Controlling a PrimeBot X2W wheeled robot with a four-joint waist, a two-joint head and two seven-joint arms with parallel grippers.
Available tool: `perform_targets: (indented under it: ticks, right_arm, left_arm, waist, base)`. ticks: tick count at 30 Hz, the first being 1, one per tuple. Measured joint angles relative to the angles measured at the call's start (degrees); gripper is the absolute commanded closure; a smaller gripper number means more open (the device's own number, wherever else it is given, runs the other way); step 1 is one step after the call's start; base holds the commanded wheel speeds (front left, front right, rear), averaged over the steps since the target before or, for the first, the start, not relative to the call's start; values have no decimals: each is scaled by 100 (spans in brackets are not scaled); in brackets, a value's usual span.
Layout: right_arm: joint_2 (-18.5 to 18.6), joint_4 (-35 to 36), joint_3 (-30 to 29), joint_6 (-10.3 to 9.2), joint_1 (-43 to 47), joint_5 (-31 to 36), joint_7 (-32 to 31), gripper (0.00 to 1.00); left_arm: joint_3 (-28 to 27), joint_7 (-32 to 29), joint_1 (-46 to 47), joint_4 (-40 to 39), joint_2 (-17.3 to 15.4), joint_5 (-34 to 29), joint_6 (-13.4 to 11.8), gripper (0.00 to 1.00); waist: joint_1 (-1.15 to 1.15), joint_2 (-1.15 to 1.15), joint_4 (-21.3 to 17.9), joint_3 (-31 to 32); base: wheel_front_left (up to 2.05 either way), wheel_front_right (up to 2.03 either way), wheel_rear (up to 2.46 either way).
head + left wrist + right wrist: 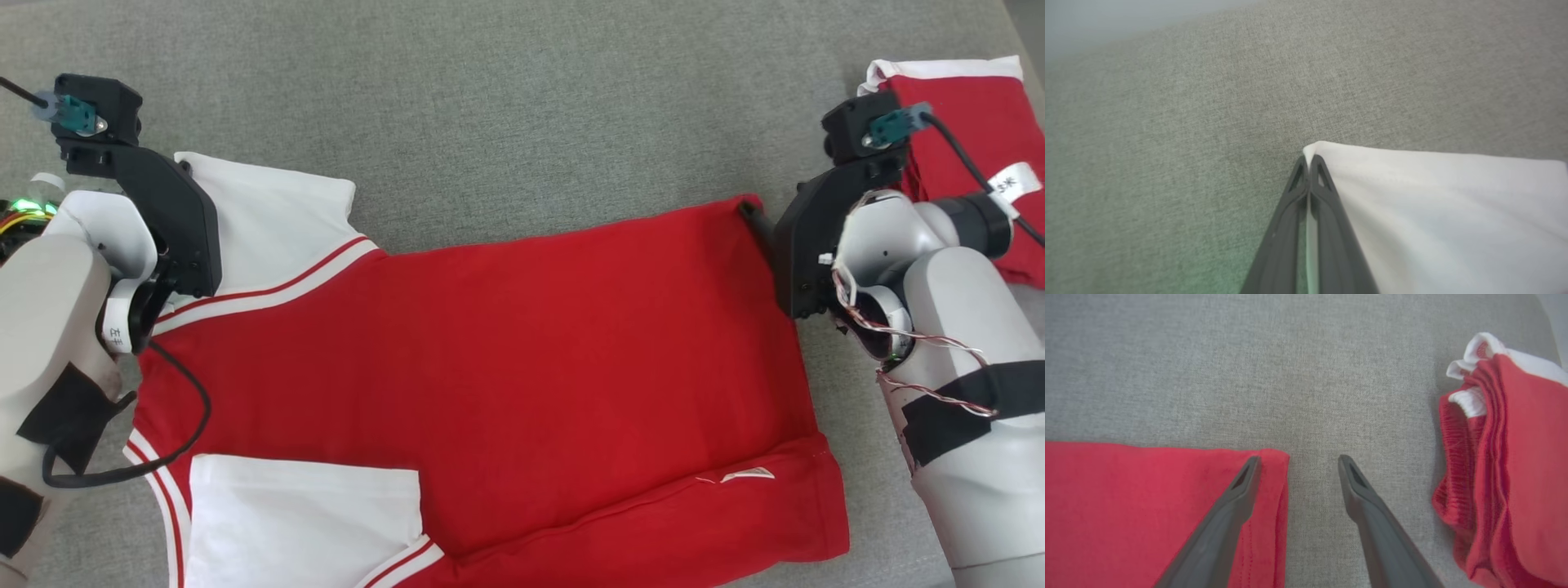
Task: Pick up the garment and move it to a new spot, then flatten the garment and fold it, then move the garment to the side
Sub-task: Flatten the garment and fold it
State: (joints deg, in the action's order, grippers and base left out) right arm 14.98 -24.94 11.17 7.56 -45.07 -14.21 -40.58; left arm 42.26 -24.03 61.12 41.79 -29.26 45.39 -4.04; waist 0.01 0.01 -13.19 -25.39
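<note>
1. Surface [522, 98] of grey weave, bearing everything.
2. Garment [506, 351], red with white sleeves, spread flat across the middle; long axis running from left arm to right arm, collar end left, hem right; near edge turned in.
3. Folded pile [971, 122] of similar red clothes, far right, apart from the hem.
4. White sleeve [1433, 204], far-left corner pinched in the left gripper [1308, 161], jaws closed on the cloth.
5. Right gripper [1298, 461], jaws wide, straddling the hem corner [1278, 457]: one finger over red, the other over bare grey. Nearer arm for that corner: the right. Probably next: closing on that corner, then lifting both far corners together.
</note>
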Motion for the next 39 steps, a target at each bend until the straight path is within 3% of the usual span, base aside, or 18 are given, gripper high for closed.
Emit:
perform_targets:
  ticks: [1, 3, 5, 6, 9, 11, 13, 19, 26, 35, 39]
  right_arm:
    - [20, -101, 71, -1, -44, -34, -12, 15]
    - [57, -234, 166, -1, -134, -96, 25, 16]
    - [88, -366, 293, -1, -222, -188, 25, 40]
    - [91, -470, 413, -1, -248, -282, 11, 47]
    - [141, -581, 554, -1, -319, -412, -82, 55]
    - [176, -610, 615, 0, -326, -469, -85, 67]
    - [190, -633, 638, 0, -341, -495, 0, 100]
    - [231, -706, 642, -1, -289, -611, 675, 100]
    - [488, -534, 524, -1, -54, -826, 1591, 100]
    - [781, 79, 601, 0, 839, -1390, 1917, 100]
    - [948, 422, 482, -1, 1362, -1432, 1835, 100]
  left_arm:
    - [2, -2, 4, -12, -2, 0, 1, 100]
    - [2, -5, 8, -38, -2, 3, 1, 100]
    - [-14, 11, 9, -54, 1, 40, 1, 100]
    - [-12, 24, 10, -52, 2, 48, 1, 100]
    - [-13, 25, 15, -23, 2, 54, 9, 100]
    - [-14, 29, 18, 7, 0, 60, 35, 100]
    - [-11, 174, 18, 3, -1, 58, 92, 100]
    - [-60, 1010, -16, 49, 137, -3, 141, 100]
    - [-36, 2043, -277, 53, 328, -234, -4, 100]
    - [9, 2749, -1028, -358, 335, -252, -20, 100]
    - [13, 3083, -1449, -844, 305, -255, -182, 100]
  waist:
    - [0, 0, 11, -12]
    - [0, 0, 32, -33]
    - [-1, -1, 50, -51]
    - [0, 0, 63, -58]
    - [-1, 0, 74, -43]
    - [-1, 0, 79, -31]
    - [-1, 0, 83, -16]
    - [0, 0, 138, 94]
    - [0, 0, 306, 323]
    - [-1, 0, 505, 725]
    - [-1, 0, 596, 934]
  base:
    - [0, 0, 0]
    - [0, 0, 0]
    - [0, 0, 0]
    - [0, 0, 0]
    - [0, 0, 0]
    - [0, 0, 0]
    - [0, 0, 0]
    - [0, 0, 0]
    - [0, 0, 0]
    - [0, 0, 0]
    - [0, 0, 0]
